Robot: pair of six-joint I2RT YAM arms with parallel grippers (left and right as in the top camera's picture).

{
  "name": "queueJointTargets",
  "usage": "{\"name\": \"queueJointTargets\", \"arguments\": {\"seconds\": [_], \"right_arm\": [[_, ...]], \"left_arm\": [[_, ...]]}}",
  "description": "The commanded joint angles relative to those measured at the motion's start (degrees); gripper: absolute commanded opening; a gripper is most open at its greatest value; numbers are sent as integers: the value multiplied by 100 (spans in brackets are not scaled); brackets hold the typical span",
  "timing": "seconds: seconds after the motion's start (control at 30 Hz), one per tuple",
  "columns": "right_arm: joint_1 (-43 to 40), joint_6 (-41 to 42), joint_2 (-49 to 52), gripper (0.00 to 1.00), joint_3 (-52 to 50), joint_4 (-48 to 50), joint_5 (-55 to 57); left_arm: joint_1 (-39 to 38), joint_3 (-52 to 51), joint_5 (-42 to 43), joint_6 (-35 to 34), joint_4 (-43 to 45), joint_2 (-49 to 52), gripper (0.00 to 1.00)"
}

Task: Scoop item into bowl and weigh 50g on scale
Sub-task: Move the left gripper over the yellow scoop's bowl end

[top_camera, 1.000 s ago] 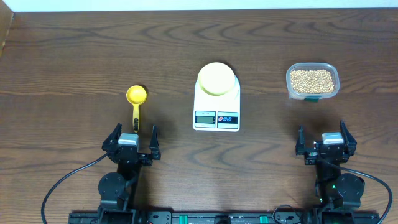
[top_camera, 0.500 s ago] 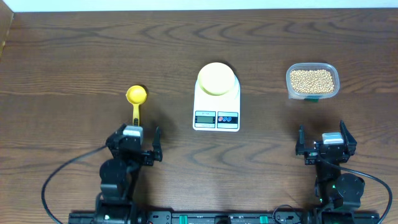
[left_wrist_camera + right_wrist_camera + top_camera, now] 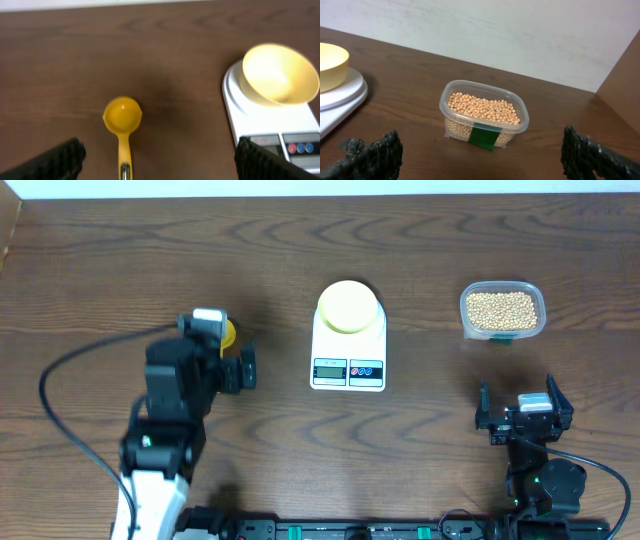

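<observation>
Dark wood table [image 3: 60, 65], white wall behind. Left gripper [image 3: 160, 164] has its fingers spread wide and empty. The yellow scoop [image 3: 123, 131] lies between them, handle nearest, cup ahead. I'd pinch the handle mid-length: light, rigid plastic, probably slick. Past the inboard finger, the pale bowl [image 3: 280, 74] sits on the white scale [image 3: 250, 125]. Right gripper [image 3: 482, 157] is also spread and empty. Ahead of it is the clear tub [image 3: 462, 131] of soybeans [image 3: 482, 107]: small, round and loose, so they'll roll and spill.
</observation>
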Motion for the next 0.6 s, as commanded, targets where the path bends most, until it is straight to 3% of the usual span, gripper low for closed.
{"name": "queueJointTargets", "arguments": {"seconds": [0.0,0.13,0.27,0.57], "right_arm": [[9,-48,-44,99,-7,-22,11],[9,-48,-44,99,-7,-24,11],[9,-48,-44,99,-9,-24,11],[9,-48,-44,99,-7,-22,11]], "left_arm": [[87,1303,243,68,-721,887,98],[533,2603,1113,52,-1705,1867,97],[1119,3257,1788,72,-2260,2588,98],[2024,3303,1864,72,-2166,3163,98]]}}
